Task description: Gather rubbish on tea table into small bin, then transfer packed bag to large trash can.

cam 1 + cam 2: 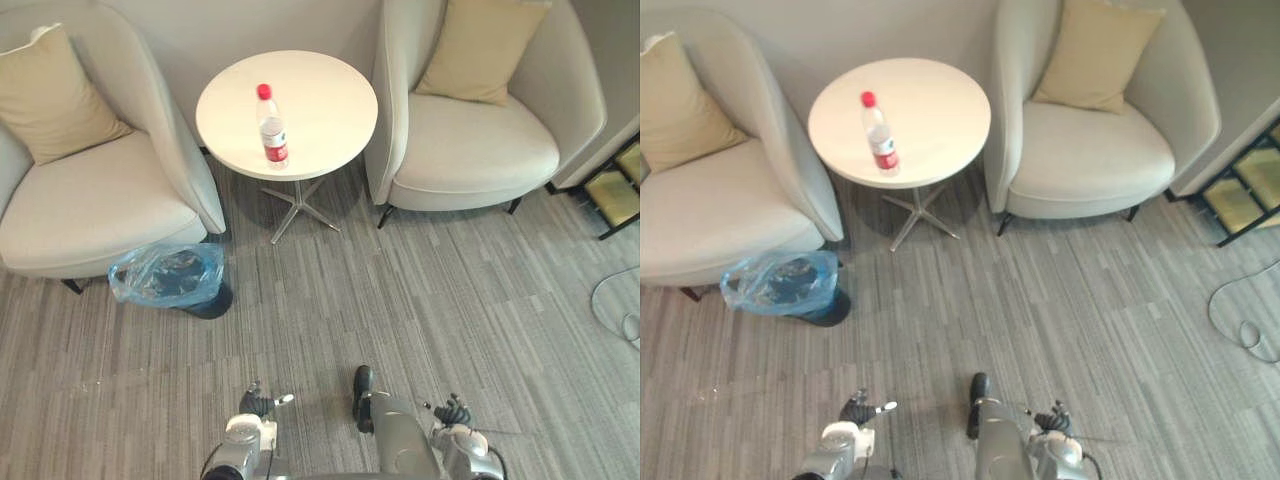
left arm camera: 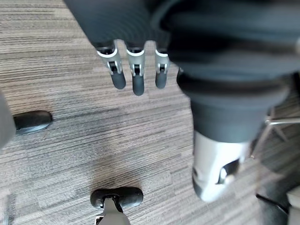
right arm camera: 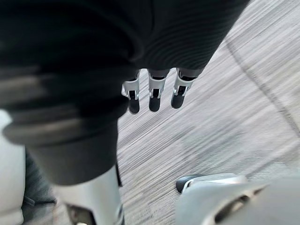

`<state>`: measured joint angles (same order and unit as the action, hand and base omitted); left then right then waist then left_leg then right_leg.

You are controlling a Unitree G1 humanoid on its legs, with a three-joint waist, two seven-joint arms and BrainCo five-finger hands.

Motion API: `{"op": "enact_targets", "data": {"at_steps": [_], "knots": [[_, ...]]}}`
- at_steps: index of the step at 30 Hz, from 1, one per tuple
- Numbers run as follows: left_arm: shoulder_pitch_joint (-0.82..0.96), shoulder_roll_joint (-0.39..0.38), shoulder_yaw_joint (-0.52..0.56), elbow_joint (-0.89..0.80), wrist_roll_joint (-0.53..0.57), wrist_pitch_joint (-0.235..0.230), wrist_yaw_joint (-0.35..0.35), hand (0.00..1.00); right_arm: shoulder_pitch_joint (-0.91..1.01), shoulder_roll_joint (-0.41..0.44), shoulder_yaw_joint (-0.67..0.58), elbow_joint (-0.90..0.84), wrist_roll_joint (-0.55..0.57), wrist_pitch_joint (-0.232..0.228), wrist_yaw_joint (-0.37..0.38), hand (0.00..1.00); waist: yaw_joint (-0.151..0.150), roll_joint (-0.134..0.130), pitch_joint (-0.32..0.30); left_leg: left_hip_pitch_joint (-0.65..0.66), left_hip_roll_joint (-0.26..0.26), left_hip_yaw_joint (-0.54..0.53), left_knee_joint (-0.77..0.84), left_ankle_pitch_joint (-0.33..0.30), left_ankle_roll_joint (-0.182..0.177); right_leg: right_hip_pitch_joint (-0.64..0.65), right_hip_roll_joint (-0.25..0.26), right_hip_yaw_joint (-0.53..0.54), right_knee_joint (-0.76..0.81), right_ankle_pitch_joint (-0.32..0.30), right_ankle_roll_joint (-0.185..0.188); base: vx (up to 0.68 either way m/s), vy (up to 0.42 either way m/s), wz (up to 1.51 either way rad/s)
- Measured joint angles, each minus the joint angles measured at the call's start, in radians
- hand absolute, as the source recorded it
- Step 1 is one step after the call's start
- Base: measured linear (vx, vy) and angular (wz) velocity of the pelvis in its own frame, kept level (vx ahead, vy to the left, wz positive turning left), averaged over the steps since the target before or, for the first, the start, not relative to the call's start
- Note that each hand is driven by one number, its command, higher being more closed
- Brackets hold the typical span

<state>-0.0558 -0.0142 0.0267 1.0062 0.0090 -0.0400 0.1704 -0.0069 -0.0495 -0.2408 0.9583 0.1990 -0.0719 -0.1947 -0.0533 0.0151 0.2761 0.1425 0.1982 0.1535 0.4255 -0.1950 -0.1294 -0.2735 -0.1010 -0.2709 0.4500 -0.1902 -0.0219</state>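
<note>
A clear plastic bottle (image 1: pixel 272 128) with a red cap and red label stands upright on the round white tea table (image 1: pixel 320 90). On the carpet, left of the table and against the left armchair, sits the small dark bin (image 1: pixel 170 278) lined with a blue plastic bag. My left hand (image 1: pixel 258 403) hangs low at the bottom edge, far from the table; its fingers (image 2: pixel 136 75) are straight and hold nothing. My right hand (image 1: pixel 455 410) hangs low at the bottom right, its fingers (image 3: pixel 154 91) also straight and empty.
Two beige armchairs (image 1: pixel 90 190) (image 1: pixel 480 140) with tan cushions flank the table. The table rests on a metal cross foot (image 1: pixel 298 205). A black rack (image 1: pixel 615 190) stands at the right edge. Grey striped carpet lies between me and the table.
</note>
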Motion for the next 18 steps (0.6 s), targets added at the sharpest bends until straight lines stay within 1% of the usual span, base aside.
{"op": "enact_targets", "data": {"at_steps": [1,2,3,4,5,6,7,8,9,10,11,12,13,14,15,16,18], "knots": [[0.009,-0.014,0.015,-0.024,0.000,-0.001,0.000,0.00,0.012,0.003,0.013,-0.006,0.000,-0.001,0.000,0.00,0.006,0.002,0.001,-0.098,0.045,-0.015,0.228,0.034,-0.022,0.064,0.014,-0.023,-0.033,-0.012,-0.010,0.36,-0.248,0.55],[0.016,-0.021,0.020,-0.041,-0.001,-0.002,0.000,0.00,0.015,0.010,0.020,-0.007,0.000,-0.002,0.000,0.00,0.015,0.001,0.001,-0.154,0.075,-0.009,0.357,0.024,-0.032,0.109,0.025,-0.032,-0.057,-0.019,-0.021,0.36,-0.205,0.31],[0.029,-0.026,0.023,-0.063,-0.003,-0.002,0.000,0.00,0.022,0.020,0.029,-0.009,0.003,-0.004,0.000,0.00,0.024,-0.001,0.001,-0.215,0.099,0.012,0.453,0.005,-0.034,0.169,0.033,-0.048,-0.091,-0.029,-0.027,0.38,-0.134,0.18],[0.028,-0.029,0.023,-0.080,-0.004,-0.004,0.000,0.00,0.029,0.023,0.029,-0.011,0.008,-0.009,0.000,0.00,0.034,-0.009,0.005,-0.258,0.104,0.051,0.465,-0.013,-0.017,0.217,0.033,-0.058,-0.120,-0.036,-0.031,0.38,-0.107,0.21],[0.028,-0.030,0.023,-0.097,-0.008,-0.006,0.000,0.00,0.032,0.027,0.027,-0.012,0.014,-0.008,-0.001,0.00,0.046,-0.013,0.005,-0.299,0.103,0.100,0.424,-0.026,0.005,0.265,0.032,-0.069,-0.156,-0.035,-0.025,0.37,-0.091,0.14],[0.028,-0.031,0.023,-0.103,-0.010,-0.008,0.000,0.00,0.035,0.033,0.016,-0.017,0.018,-0.008,-0.001,0.00,0.052,-0.015,0.005,-0.319,0.097,0.137,0.362,-0.029,0.014,0.287,0.030,-0.075,-0.180,-0.034,-0.022,0.32,-0.057,0.10],[0.028,-0.032,0.020,-0.103,-0.010,-0.013,0.000,0.00,0.039,0.036,0.009,-0.027,0.019,-0.009,-0.002,0.00,0.055,-0.017,0.003,-0.335,0.058,0.173,0.194,-0.024,0.020,0.321,0.024,-0.080,-0.213,-0.037,-0.012,0.33,-0.005,0.05],[0.027,-0.032,0.016,-0.103,-0.010,-0.014,0.000,0.00,0.038,0.035,0.008,-0.029,0.018,-0.009,-0.002,0.00,0.056,-0.014,0.002,-0.343,0.030,0.181,0.087,-0.011,0.027,0.344,0.019,-0.081,-0.225,-0.039,-0.002,0.36,0.027,0.04],[0.027,-0.031,0.011,-0.098,-0.009,-0.015,0.000,0.00,0.035,0.033,0.008,-0.024,0.018,-0.008,-0.002,0.00,0.056,-0.008,0.000,-0.337,-0.010,0.187,-0.066,0.046,0.032,0.362,0.012,-0.079,-0.234,-0.042,0.012,0.52,0.117,-0.07],[0.029,-0.027,-0.007,-0.082,-0.009,-0.015,0.001,0.00,0.037,0.022,0.008,-0.010,0.017,-0.007,-0.002,0.00,0.057,0.009,-0.009,-0.322,-0.060,0.188,-0.248,0.213,0.052,0.394,0.020,-0.066,-0.255,-0.054,0.046,0.46,0.136,-0.19],[0.027,-0.022,-0.012,-0.079,-0.009,-0.017,0.000,0.00,0.032,0.013,0.008,0.005,0.016,-0.006,-0.002,0.00,0.061,0.012,-0.010,-0.308,-0.073,0.181,-0.268,0.272,0.107,0.411,0.021,-0.050,-0.261,-0.061,0.058,0.54,0.141,-0.16],[0.018,-0.004,-0.019,-0.065,-0.008,-0.018,0.000,0.00,0.028,0.021,0.013,0.015,0.016,0.004,-0.001,0.00,0.061,-0.015,-0.020,-0.280,-0.105,0.190,-0.292,0.277,0.113,0.427,-0.003,-0.040,-0.277,-0.054,0.078,0.34,0.089,0.01],[0.018,0.010,-0.026,-0.058,-0.008,-0.018,0.000,0.00,0.031,0.027,0.012,0.017,0.014,0.004,-0.001,0.00,0.054,-0.036,-0.033,-0.266,-0.125,0.191,-0.321,0.268,0.124,0.435,-0.026,-0.031,-0.287,-0.047,0.087,0.49,0.152,0.20],[0.016,0.022,-0.027,-0.051,-0.006,-0.019,0.000,0.00,0.029,0.033,0.011,0.025,0.010,0.004,-0.001,0.00,0.055,-0.057,-0.042,-0.262,-0.149,0.193,-0.327,0.260,0.134,0.438,-0.049,-0.023,-0.287,-0.044,0.093,0.39,0.146,0.23],[0.016,0.028,-0.028,-0.038,-0.003,-0.016,0.000,0.00,0.026,0.034,0.010,0.035,0.001,0.004,0.000,0.00,0.056,-0.064,-0.046,-0.256,-0.162,0.194,-0.327,0.254,0.142,0.442,-0.061,-0.018,-0.280,-0.039,0.102,0.46,0.172,0.21],[0.017,0.035,-0.048,-0.025,0.000,-0.013,0.000,0.00,0.025,0.031,0.009,0.042,-0.005,0.006,0.001,0.00,0.057,-0.063,-0.047,-0.229,-0.177,0.193,-0.329,0.222,0.146,0.447,-0.074,-0.001,-0.235,-0.031,0.114,0.35,0.133,0.14],[0.023,0.039,-0.049,-0.012,0.009,-0.012,-0.001,0.00,0.024,0.031,0.011,0.042,-0.007,0.011,0.005,0.00,0.057,-0.052,-0.050,-0.175,-0.186,0.191,-0.342,0.183,0.143,0.399,-0.094,0.040,-0.065,-0.030,0.115,0.32,0.145,0.03]]}}
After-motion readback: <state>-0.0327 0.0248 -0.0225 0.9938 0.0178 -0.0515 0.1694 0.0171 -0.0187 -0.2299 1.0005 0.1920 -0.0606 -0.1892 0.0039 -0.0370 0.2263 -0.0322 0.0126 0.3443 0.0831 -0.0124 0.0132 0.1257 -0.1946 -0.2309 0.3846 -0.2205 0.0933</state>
